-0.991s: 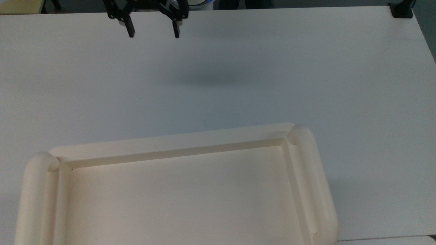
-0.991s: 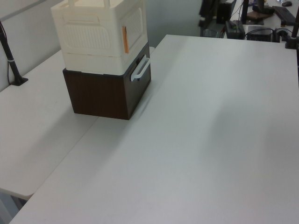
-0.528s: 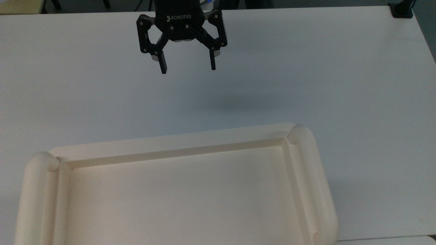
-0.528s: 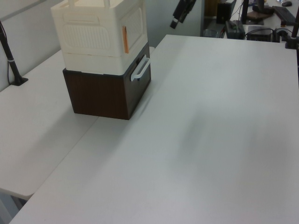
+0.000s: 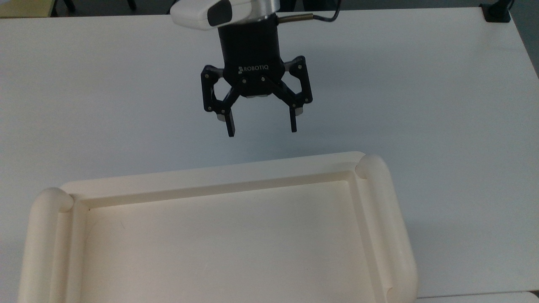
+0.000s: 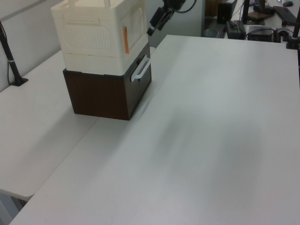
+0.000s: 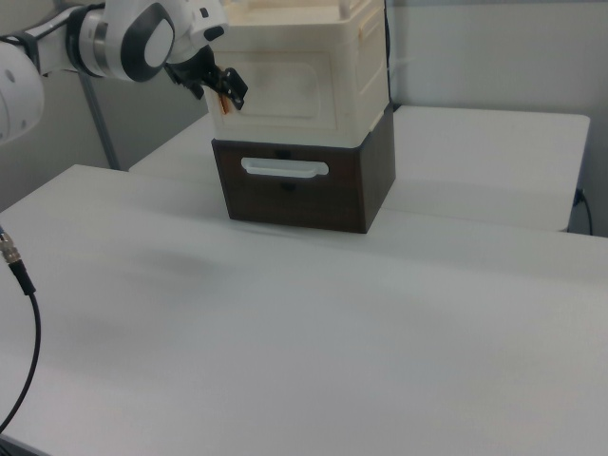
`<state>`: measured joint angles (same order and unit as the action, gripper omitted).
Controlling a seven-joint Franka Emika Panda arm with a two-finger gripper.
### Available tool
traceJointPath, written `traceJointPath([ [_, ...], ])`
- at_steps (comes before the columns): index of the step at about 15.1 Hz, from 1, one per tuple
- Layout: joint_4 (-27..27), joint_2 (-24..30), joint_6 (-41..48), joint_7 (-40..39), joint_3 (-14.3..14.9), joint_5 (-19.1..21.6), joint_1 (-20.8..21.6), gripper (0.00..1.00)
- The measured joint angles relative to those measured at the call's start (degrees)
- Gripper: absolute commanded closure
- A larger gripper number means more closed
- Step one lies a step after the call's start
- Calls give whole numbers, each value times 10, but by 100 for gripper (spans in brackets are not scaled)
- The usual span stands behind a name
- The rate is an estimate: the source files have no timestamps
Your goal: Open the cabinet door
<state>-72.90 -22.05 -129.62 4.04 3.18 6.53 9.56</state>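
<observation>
In the top view we see the black Robotiq gripper [image 5: 261,126] in the upper middle of the frame, its two fingers spread wide with nothing between them, hanging above the white table [image 5: 442,105] just short of the cabinet [image 5: 381,219], whose recessed cream top fills the lower part of the frame. In the left view the cabinet sits at the upper left on a dark brown drawer unit [image 6: 105,93] with a white handle [image 6: 141,70]. In the right view we find the cabinet door [image 7: 285,90], a framed cream panel facing us at the upper middle, lying flush and closed, with the gripper near its left edge in the right view.
</observation>
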Motion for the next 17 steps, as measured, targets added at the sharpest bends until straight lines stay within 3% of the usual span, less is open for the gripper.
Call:
traceJointPath([
  [3,21,-19,-23,1,0,-2,9,6],
  [6,33,-28,-32,5,0,-33,17,16],
  [11,63,-61,-60,7,0,-68,31,18],
  [14,67,-74,-88,7,0,-72,39,32],
  [17,67,-83,-103,12,0,-86,43,38],
])
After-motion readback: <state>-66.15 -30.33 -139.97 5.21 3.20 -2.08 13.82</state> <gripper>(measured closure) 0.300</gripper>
